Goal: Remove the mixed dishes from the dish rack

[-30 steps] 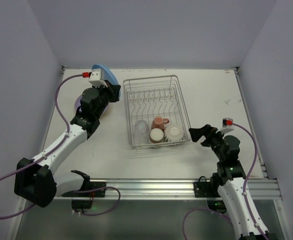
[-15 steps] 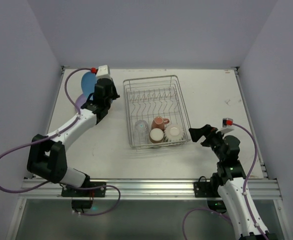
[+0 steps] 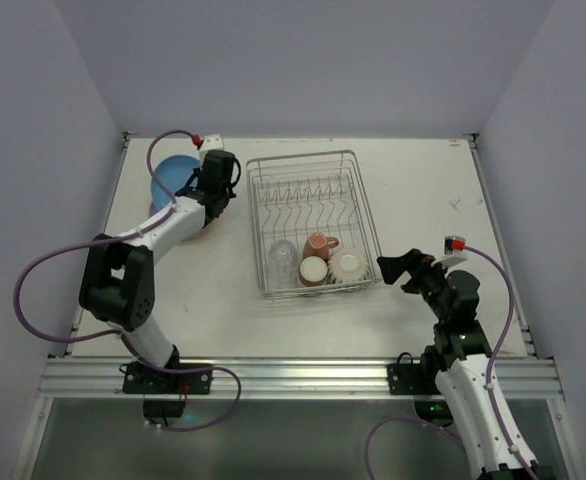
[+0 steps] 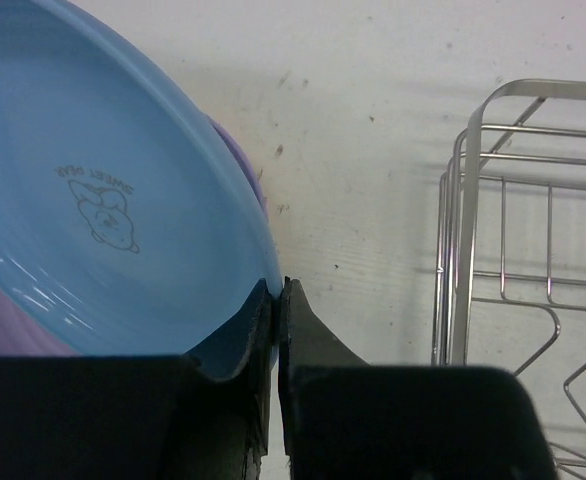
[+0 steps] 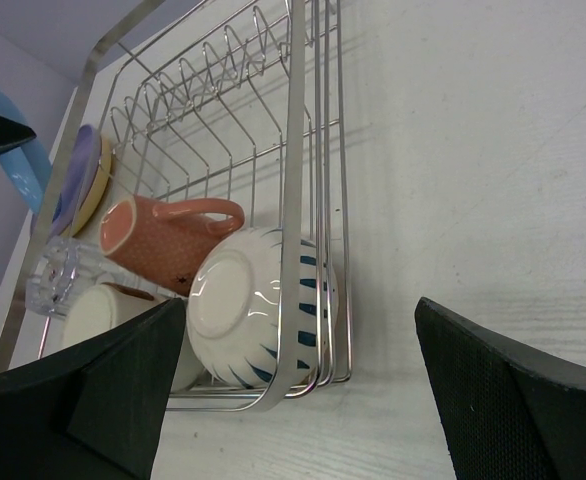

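Note:
The silver wire dish rack (image 3: 358, 215) stands mid-table. At its near end are a clear glass tumbler (image 3: 283, 255), a reddish-brown cup, a cream-and-brown cup and a white bowl (image 3: 348, 265) with blue stripes. My left gripper (image 3: 201, 198) is left of the rack, shut on the rim of the blue plate (image 3: 173, 178). The wrist view shows the fingertips (image 4: 276, 290) pinching that rim, with the blue plate (image 4: 103, 210) low over the purple plate (image 4: 241, 165). My right gripper (image 3: 393, 268) is open and empty by the rack's near right corner; its wrist view shows the bowl (image 5: 243, 310) and rack (image 5: 298, 150).
The purple plate (image 5: 76, 180) lies on a yellow-orange plate (image 5: 99, 185) on the table left of the rack. The rack's plate slots (image 3: 308, 190) hold nothing. Grey walls close in the table on three sides, and a metal rail (image 3: 303, 372) runs along the near edge.
My left gripper has carried the blue plate from a raised, tilted hold down and left, so it now lies nearly flat over the purple plate. The right arm has not moved.

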